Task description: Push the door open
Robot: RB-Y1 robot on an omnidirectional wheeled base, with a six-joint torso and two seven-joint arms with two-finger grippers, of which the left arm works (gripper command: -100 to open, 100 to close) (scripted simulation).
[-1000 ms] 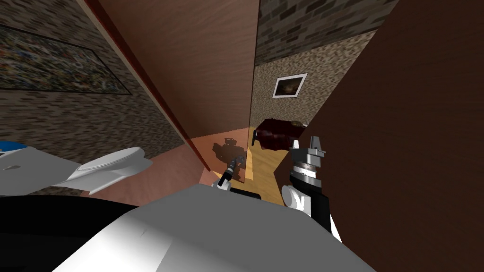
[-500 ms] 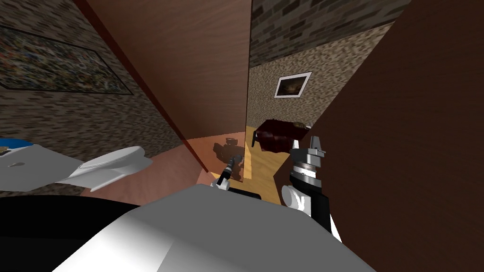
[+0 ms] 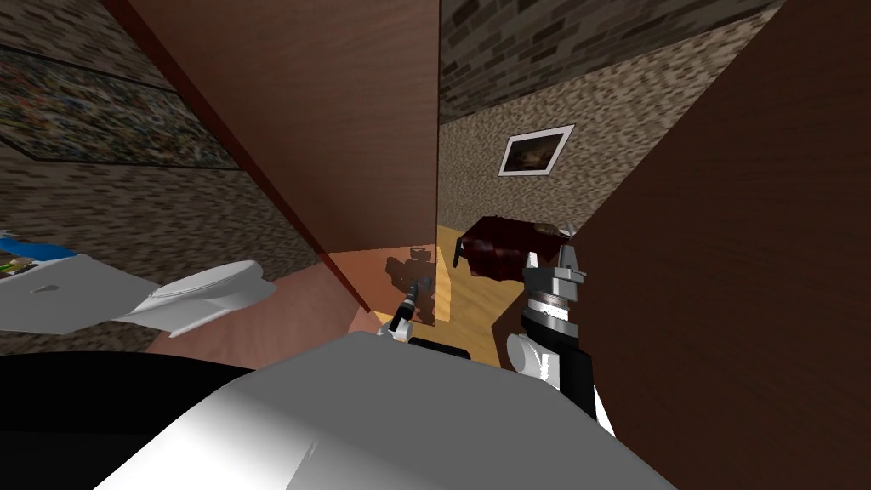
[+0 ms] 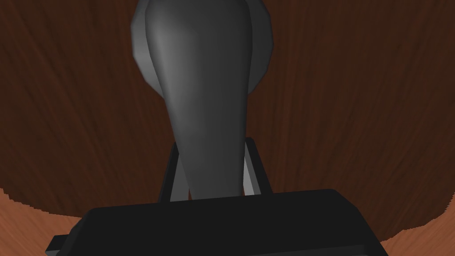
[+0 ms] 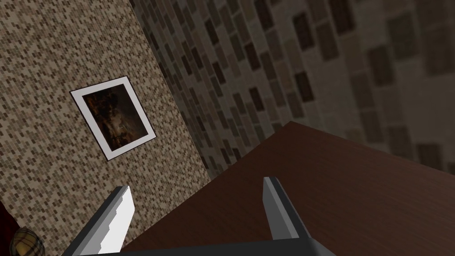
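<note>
Left gripper [image 4: 213,153] is clamped on the dark grey door handle [image 4: 200,80], fingers pinching both its sides, right against the brown wood door [image 3: 357,128] ahead of me. Right gripper [image 5: 195,209] is spread wide, holding nothing, next to a dark brown panel [image 3: 748,298].

right forearm [image 3: 534,359]: white rounded shell, black side, grey ringed wrist
right gripper [image 5: 196,184]: two light grey blade fingers, dark box
left gripper [image 4: 212,144]: black box, grey fingers
</note>
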